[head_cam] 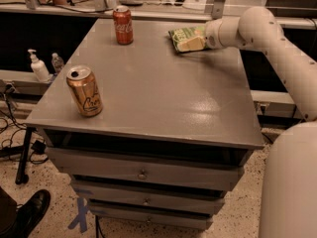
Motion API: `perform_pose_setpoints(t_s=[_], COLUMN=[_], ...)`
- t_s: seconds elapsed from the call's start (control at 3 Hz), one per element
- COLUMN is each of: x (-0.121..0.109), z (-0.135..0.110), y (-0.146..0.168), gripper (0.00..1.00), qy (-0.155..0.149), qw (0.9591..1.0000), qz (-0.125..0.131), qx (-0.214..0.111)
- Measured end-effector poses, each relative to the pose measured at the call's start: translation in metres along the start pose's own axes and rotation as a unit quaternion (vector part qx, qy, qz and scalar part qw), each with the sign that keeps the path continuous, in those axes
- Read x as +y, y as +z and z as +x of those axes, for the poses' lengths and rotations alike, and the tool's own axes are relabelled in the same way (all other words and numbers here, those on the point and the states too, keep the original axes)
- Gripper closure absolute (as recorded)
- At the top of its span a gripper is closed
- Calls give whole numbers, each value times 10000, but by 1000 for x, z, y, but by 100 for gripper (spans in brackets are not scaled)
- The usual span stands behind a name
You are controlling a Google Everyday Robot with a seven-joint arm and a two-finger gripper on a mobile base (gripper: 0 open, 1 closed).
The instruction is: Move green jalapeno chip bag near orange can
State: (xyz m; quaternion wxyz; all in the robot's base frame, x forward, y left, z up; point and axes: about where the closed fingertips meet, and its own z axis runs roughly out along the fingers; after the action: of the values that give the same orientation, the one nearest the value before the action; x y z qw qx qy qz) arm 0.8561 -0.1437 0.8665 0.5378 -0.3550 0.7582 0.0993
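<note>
1. The flat, crinkly light-green jalapeno chip bag (187, 38) was seen near the far right corner of the grey desk (163, 98), close to the far edge, with the gripper's pale finger lying over it.
2. The white arm's two-finger gripper (203, 36) was placed at the right end of the bag, touching it. Whether it was clamped on the bag or only set against it could not be told.
3. The golden-orange metal drink can (85, 91), silver-topped, was stood upright near the front left corner, well apart from the bag along the desk's diagonal.
4. The step in hand was judged to be the taking hold of the bag. The move toward the can was not yet made.
5. For the next move, a firm hold would be needed. The bag would then be carried diagonally toward the front left corner and laid just beside the can without tipping it. The red cola can (123, 25) by the far edge would have to be passed with room.
6. Dark cursive script was seen on the golden-orange can and white script on the red one. Neither could be read with certainty, and the bag's white lettering could not be made out.
</note>
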Motion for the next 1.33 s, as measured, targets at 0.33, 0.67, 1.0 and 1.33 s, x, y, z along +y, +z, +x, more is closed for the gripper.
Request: perform_pose_setpoints(t_s=[0.33,0.67,1.0,1.33], x=[-1,-1,-1,1], z=[6,12,16,16], y=[7,10,9,9], gripper=[41,64,88,100], qy=[41,86,118,150], qw=[10000,9999,9997,9997], qz=[-40,-51,-57,-83], qx=[77,141,186,195])
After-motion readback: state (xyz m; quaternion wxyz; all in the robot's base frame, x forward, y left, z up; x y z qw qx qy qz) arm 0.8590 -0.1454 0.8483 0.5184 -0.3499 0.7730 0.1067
